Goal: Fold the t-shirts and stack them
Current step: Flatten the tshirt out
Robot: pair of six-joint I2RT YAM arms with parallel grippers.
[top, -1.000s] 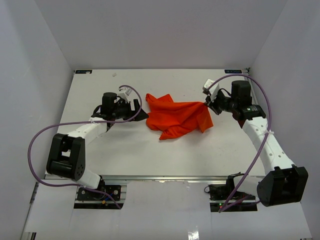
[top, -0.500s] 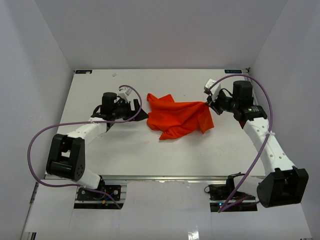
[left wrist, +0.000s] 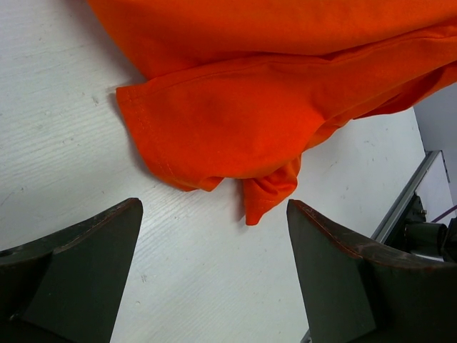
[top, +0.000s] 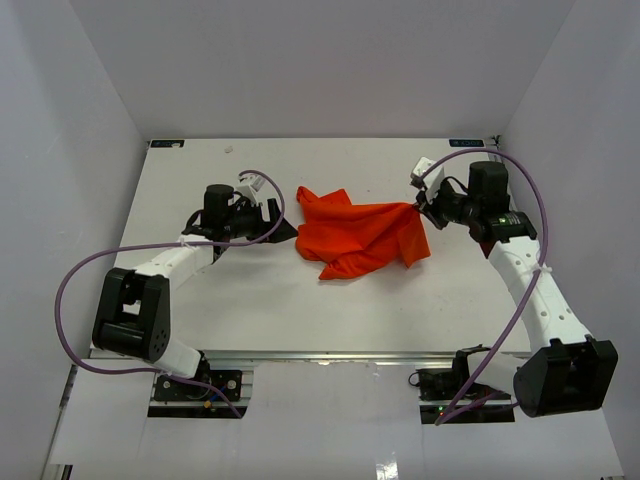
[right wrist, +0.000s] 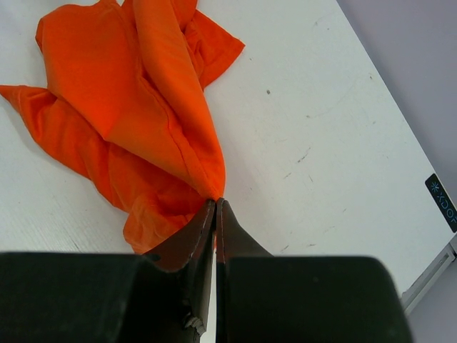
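Between left tool (top: pixel 284 229) and right tool (top: pixel 416 208), one orange t-shirt (top: pixel 355 236).

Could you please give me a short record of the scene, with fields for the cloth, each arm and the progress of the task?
cloth: one orange-red t-shirt, crumpled and unfolded, lying on the table
left arm: left gripper open, low over the table just short of the shirt's left edge, holding nothing
right arm: right gripper shut, pinching the shirt's right edge
progress: no fold made yet; no stack in view
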